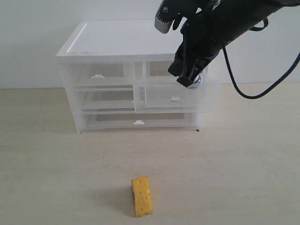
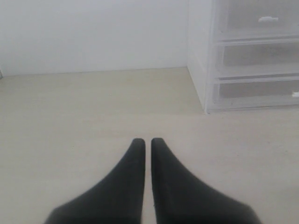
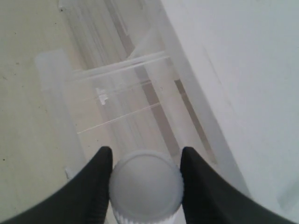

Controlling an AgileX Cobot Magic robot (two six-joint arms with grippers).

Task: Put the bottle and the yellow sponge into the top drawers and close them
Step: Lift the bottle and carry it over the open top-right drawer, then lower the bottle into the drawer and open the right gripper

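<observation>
My right gripper (image 1: 189, 78) is shut on the bottle (image 1: 197, 80) and holds it in the air over the right top drawer (image 1: 173, 96), which is pulled out. The right wrist view shows the bottle's white cap (image 3: 145, 184) pinched between the black fingers (image 3: 96, 186) of that gripper (image 3: 145, 150), with the open drawer (image 3: 121, 65) below. The left top drawer (image 1: 98, 74) is closed. The yellow sponge (image 1: 141, 196) stands on edge on the table near the front. My left gripper (image 2: 145, 141) is shut and empty, well above bare table.
The white drawer unit (image 1: 117, 47) stands at the back against a white wall, with two full-width closed drawers (image 1: 136, 121) under the top ones. A black cable (image 1: 253, 96) hangs from the right arm. The unit's side (image 2: 201, 70) shows in the left wrist view.
</observation>
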